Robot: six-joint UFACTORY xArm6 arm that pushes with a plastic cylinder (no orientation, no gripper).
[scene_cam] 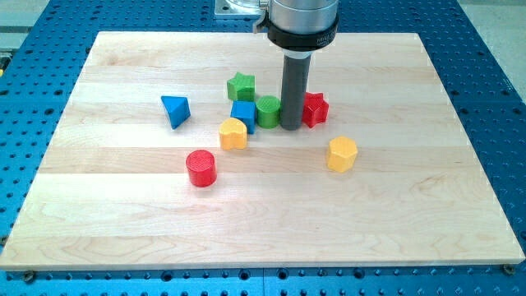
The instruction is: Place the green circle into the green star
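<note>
The green circle (268,111) stands near the board's middle, touching the blue cube (243,114) on its left. The green star (241,86) lies just up and left of the circle, with a small gap between them. My tip (291,126) rests on the board right against the green circle's right side, between it and the red star (314,109).
A yellow heart-like block (233,133) sits below the blue cube. A blue triangle (175,110) lies to the left, a red cylinder (200,168) lower left, a yellow hexagon (341,154) lower right. The wooden board (123,214) ends at a blue perforated table.
</note>
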